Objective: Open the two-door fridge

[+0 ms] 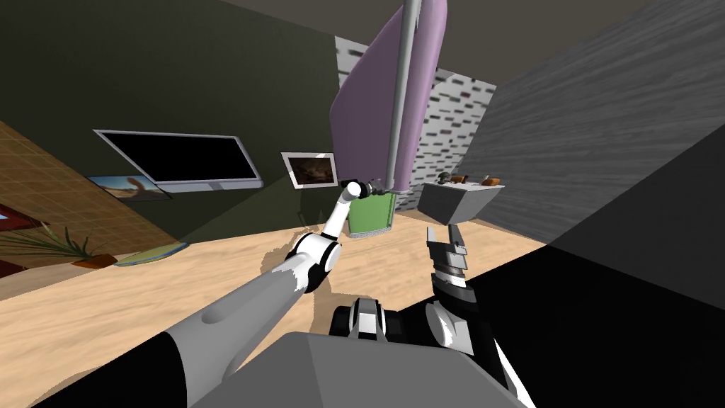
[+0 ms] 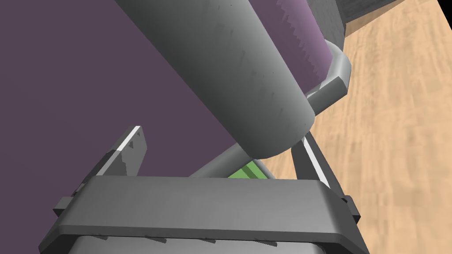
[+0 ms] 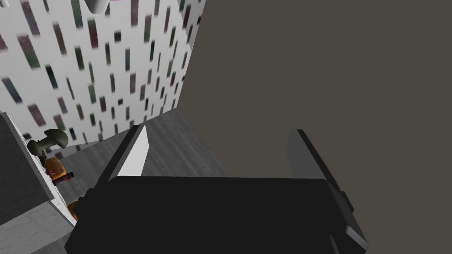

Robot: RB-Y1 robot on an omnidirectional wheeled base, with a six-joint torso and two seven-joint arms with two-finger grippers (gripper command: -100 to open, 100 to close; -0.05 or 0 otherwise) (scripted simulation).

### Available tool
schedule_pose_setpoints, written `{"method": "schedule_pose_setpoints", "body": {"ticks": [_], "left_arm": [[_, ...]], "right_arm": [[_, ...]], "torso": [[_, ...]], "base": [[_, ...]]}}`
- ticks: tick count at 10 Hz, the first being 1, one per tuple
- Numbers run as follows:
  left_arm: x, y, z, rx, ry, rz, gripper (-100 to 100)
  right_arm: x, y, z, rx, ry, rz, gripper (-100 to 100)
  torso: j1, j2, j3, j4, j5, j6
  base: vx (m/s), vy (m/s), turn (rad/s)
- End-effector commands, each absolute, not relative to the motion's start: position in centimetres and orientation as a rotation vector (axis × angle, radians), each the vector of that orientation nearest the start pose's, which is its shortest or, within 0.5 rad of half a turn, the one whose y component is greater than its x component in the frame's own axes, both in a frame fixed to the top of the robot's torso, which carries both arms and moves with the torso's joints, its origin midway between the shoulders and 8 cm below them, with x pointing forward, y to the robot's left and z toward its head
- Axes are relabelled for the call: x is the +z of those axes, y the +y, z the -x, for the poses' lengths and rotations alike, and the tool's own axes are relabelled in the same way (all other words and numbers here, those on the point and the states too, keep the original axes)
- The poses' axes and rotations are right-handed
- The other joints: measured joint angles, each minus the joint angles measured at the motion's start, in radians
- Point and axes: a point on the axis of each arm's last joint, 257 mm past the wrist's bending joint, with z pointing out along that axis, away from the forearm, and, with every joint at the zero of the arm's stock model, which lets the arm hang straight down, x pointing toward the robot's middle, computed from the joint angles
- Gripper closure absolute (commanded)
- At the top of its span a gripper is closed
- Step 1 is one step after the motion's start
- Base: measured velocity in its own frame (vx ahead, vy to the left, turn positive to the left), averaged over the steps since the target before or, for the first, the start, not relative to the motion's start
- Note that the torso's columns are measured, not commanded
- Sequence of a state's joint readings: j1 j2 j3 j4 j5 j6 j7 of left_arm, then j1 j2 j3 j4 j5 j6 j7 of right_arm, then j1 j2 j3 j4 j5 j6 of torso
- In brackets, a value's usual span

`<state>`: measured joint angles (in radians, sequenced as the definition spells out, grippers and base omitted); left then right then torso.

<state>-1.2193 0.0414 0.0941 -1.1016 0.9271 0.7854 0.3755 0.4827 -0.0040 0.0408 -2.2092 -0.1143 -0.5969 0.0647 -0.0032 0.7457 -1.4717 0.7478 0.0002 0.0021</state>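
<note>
While our left arm is stretched forward, the fridge [image 1: 368, 106] stands at our 12 o'clock, against a speckled white wall.

Count of parts:
- Two doors: one purple upper door [image 2: 88, 88] and one green lower door [image 1: 372, 212].
- One long grey handle [image 1: 400, 92], running up the purple upper door.
- Two grippers, each with two fingers.

The left gripper [image 1: 381, 189] is at the lower end of the handle, just above the green lower door. In the left wrist view its fingers [image 2: 128, 152] stand apart, unclamped, with the thick bar of the handle between them. The bar lies nearer one finger than the other. We cannot tell whether that finger touches it.

The right gripper [image 1: 443, 232] is held low at 1 o'clock, pointing upward, with its fingers [image 3: 137, 154] spread wide.

Edges and clearance:
- One grey counter [image 1: 453, 205] sits at 1 o'clock, near the right side of the fridge, with its near corner turned toward the right gripper. The few small things on it include a mushroom.
- One grey wall [image 1: 602, 127] closes the 2 o'clock side, and one black area [image 1: 637, 297] lies at 3 to 4 o'clock.
- Wood floor [image 1: 212, 269] runs open from 9 to 12 o'clock between us and the fridge.
- On the dark wall hang one screen [image 1: 184, 159] at 10 o'clock and one framed picture [image 1: 310, 170] at 11 o'clock.
- One plant [image 1: 60, 244] stands at 9 o'clock.
</note>
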Motion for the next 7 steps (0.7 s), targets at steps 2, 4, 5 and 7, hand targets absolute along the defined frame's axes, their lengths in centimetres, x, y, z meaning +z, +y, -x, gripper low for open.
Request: {"method": "schedule_pose_setpoints", "body": {"ticks": [2, 4, 5, 7], "left_arm": [[16.5, -10.7, -62.4, -2.399, 1.599, 1.668, -100], [14.2, -10.7, -62.7, -2.350, 1.624, 1.715, 0], [13.8, -10.6, -62.8, -2.342, 1.626, 1.724, 0], [13.2, -10.4, -63.0, -2.329, 1.628, 1.737, 0]], "right_arm": [[1.6, -28.0, -34.2, 1.362, 0.528, -0.680, 0], [1.6, -28.0, -34.2, 1.362, 0.528, -0.680, 0], [1.6, -28.0, -34.2, 1.362, 0.528, -0.680, 0], [1.6, -28.0, -34.2, 1.362, 0.528, -0.680, 0]], "torso": [[0.007, 0.005, 0.003, 0.002, 0.003, -0.001], [0.008, 0.006, 0.005, 0.002, 0.003, -0.002], [0.007, 0.004, 0.004, -0.001, 0.002, -0.002], [0.004, 0.001, 0.001, -0.004, 0.001, -0.002]], "base": [[0.006, -0.038, 0.051], [0.010, -0.010, 0.005], [0.008, -0.001, 0.004], [0.007, 0.000, 0.002]]}}
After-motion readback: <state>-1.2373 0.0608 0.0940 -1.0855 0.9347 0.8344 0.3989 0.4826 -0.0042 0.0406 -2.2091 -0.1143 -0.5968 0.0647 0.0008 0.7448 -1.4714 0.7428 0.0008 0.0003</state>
